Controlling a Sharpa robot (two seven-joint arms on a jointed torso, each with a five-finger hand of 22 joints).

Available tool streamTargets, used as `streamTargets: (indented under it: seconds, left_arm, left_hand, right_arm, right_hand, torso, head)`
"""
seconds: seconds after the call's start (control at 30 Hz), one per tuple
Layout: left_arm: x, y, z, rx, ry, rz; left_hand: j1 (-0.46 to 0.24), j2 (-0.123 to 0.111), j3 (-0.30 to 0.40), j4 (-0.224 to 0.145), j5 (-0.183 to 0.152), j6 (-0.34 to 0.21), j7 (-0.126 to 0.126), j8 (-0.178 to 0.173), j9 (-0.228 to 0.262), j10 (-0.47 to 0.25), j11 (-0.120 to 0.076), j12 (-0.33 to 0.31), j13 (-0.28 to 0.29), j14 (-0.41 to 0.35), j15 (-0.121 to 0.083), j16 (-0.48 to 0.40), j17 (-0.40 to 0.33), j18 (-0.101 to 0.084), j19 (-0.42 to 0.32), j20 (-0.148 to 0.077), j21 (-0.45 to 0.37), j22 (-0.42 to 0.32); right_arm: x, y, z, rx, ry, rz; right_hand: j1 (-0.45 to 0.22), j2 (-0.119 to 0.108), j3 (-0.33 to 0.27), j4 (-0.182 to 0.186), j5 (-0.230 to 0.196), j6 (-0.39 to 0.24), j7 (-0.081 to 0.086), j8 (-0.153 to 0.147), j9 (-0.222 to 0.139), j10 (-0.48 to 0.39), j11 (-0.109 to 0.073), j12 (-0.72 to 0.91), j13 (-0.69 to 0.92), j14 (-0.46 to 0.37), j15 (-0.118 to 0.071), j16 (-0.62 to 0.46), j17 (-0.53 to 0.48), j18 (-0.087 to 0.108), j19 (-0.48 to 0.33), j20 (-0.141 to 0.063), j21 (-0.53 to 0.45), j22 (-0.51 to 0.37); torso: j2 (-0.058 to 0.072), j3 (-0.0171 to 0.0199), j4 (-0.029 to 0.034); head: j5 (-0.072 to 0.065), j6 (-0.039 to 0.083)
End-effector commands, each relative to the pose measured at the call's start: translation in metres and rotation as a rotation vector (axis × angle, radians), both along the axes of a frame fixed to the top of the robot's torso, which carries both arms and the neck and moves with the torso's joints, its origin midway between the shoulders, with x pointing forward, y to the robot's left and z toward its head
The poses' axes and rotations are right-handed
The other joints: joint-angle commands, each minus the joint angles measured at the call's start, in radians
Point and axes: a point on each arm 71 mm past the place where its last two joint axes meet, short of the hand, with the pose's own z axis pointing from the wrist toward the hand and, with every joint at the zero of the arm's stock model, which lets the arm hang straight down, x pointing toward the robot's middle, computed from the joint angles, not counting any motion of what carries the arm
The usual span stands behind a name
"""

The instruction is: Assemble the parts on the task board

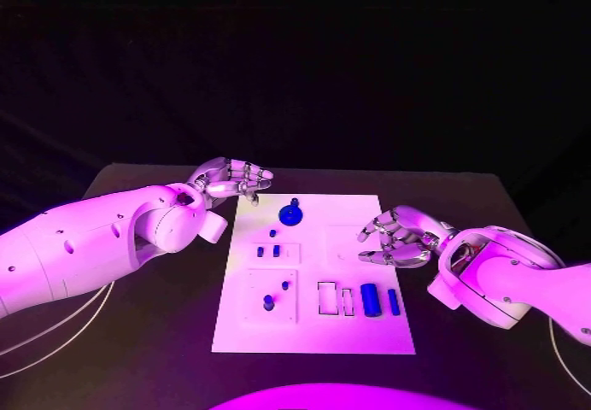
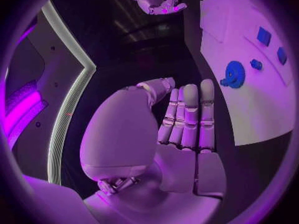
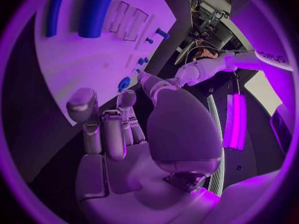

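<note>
- On the near part of the white board (image 1: 315,329), which lies in the middle of the black table (image 1: 468,205), sits a row of pieces: two pale upright rectangles, then a thick blue cylinder (image 1: 370,300), then a thinner blue bar (image 1: 393,301) at the right end.
- To the left of that row a raised square panel (image 1: 271,295) carries a dark blue peg (image 1: 269,301) standing upright and a smaller blue stud (image 1: 286,285) just beyond it.
- The right hand (image 1: 396,238) hovers over the board's right edge, about level with the middle of the board. Its fingers are curled loosely inward and spread apart, with nothing between them.
- Further on, a small panel (image 1: 273,253) near the board's left edge holds two short blue blocks (image 1: 276,250) side by side.
- A tiny blue stud (image 1: 272,232) stands alone just beyond that panel.
- Toward the far end lies a blue gear (image 1: 290,214), flat on the board, with a small knob at its rim; the left wrist view shows it too (image 2: 234,74), clear of the fingers.
- The left hand (image 1: 231,181) is at the board's far left corner, beside the gear but not touching it. Its fingers are extended together and it holds nothing.
</note>
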Motion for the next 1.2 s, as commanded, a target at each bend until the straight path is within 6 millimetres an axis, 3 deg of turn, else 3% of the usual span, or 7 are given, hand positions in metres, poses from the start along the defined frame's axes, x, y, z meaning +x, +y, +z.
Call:
streamTargets:
  seconds: [0.03,0.1,0.17,0.2,0.47,0.83,1.2]
  left_arm:
    - [-0.001,-0.002,0.001,-0.009,-0.001,-0.017]
    - [-0.001,-0.002,0.0,-0.009,0.0,-0.018]
    - [-0.001,-0.001,0.0,-0.009,0.0,-0.017]
    - [-0.001,-0.001,0.0,-0.009,0.0,-0.017]
    - [-0.002,0.001,0.0,-0.008,-0.001,-0.015]
    - [-0.002,0.0,0.0,-0.011,-0.002,-0.022]
    - [-0.002,0.002,0.0,-0.01,-0.001,-0.019]
  left_hand:
    - [-0.006,0.008,-0.005,-0.001,-0.001,-0.008,-0.001,0.005,0.001,-0.007,-0.001,0.006,-0.001,-0.005,0.0,-0.001,-0.001,0.015,-0.003,0.001,-0.005,-0.001]
    - [-0.008,0.007,-0.007,0.0,-0.002,-0.007,-0.001,0.006,0.002,-0.008,-0.001,0.006,-0.001,-0.005,0.0,-0.001,-0.001,0.015,-0.003,0.001,-0.006,-0.001]
    - [-0.009,0.006,-0.007,0.001,-0.002,-0.007,-0.001,0.006,0.002,-0.008,-0.001,0.006,-0.002,-0.005,0.0,-0.001,-0.002,0.015,-0.003,0.002,-0.006,-0.001]
    - [-0.009,0.006,-0.007,0.001,-0.002,-0.007,-0.001,0.006,0.002,-0.008,-0.001,0.006,-0.002,-0.005,0.0,-0.001,-0.002,0.015,-0.003,0.002,-0.006,-0.001]
    - [-0.009,0.006,-0.007,0.001,-0.002,-0.007,-0.001,0.006,0.002,-0.008,-0.001,0.006,-0.002,-0.005,0.0,-0.001,-0.002,0.015,-0.003,0.002,-0.006,-0.001]
    - [-0.022,0.002,-0.014,0.008,-0.002,-0.008,-0.002,0.008,0.002,-0.01,-0.001,0.007,-0.004,-0.006,0.002,0.0,-0.003,0.015,-0.005,0.003,-0.012,-0.005]
    - [-0.022,0.002,-0.014,0.009,-0.002,-0.008,-0.002,0.009,0.002,-0.01,-0.001,0.007,-0.004,-0.006,0.002,0.0,-0.003,0.015,-0.005,0.003,-0.012,-0.005]
  right_arm:
    - [-0.005,-0.014,-0.007,-0.035,0.108,-0.034]
    - [-0.008,-0.023,-0.008,-0.067,0.121,-0.052]
    - [-0.012,-0.035,-0.013,-0.116,0.151,-0.083]
    - [-0.014,-0.04,-0.015,-0.134,0.165,-0.097]
    - [-0.027,-0.057,-0.031,-0.201,0.233,-0.159]
    - [-0.034,-0.042,-0.044,-0.24,0.249,-0.119]
    - [-0.035,-0.03,-0.047,-0.223,0.24,-0.096]
  right_hand:
    - [-0.013,0.001,-0.018,0.018,0.003,0.0,-0.003,0.014,0.003,0.041,-0.003,0.067,0.089,0.053,0.001,0.012,0.026,-0.021,0.014,-0.001,0.019,0.017]
    - [-0.024,0.004,-0.039,0.041,0.006,0.003,-0.006,0.025,0.004,0.078,-0.005,0.127,0.172,0.057,0.0,0.02,0.047,-0.024,0.022,-0.002,0.032,0.029]
    - [-0.099,-0.001,-0.118,0.127,0.008,0.023,-0.017,0.051,0.01,0.143,-0.012,0.219,0.303,0.066,-0.005,0.038,0.098,-0.03,0.039,-0.007,0.064,0.058]
    - [-0.105,0.003,-0.144,0.131,0.008,0.031,-0.02,0.059,0.014,0.169,-0.015,0.25,0.352,0.069,-0.009,0.043,0.116,-0.032,0.045,-0.009,0.073,0.066]
    - [-0.078,0.048,-0.285,0.133,0.012,0.035,-0.025,0.073,0.027,0.222,-0.019,0.318,0.471,0.073,-0.012,0.054,0.149,-0.035,0.054,-0.013,0.085,0.084]
    - [-0.063,0.089,-0.379,0.134,0.014,0.054,-0.033,0.098,0.056,0.249,-0.026,0.345,0.526,0.076,-0.017,0.059,0.169,-0.036,0.058,-0.016,0.085,0.092]
    - [-0.058,0.095,-0.399,0.134,0.014,0.055,-0.036,0.104,0.066,0.251,-0.028,0.347,0.532,0.077,-0.018,0.06,0.174,-0.036,0.059,-0.017,0.085,0.094]
  torso:
    - [-0.001,-0.0001,-0.0001]
    - [0.0,-0.0021,-0.001]
    - [-0.001,-0.003,-0.0024]
    - [0.0,-0.0029,-0.0025]
    - [-0.001,-0.001,-0.0026]
    - [0.001,-0.0015,-0.0004]
    - [0.0,-0.0016,-0.0013]
  head:
    - [-0.025,-0.001]
    - [-0.032,0.001]
    - [-0.04,0.0]
    - [-0.045,-0.002]
    - [-0.049,-0.015]
    - [-0.051,-0.02]
    - [-0.053,-0.024]
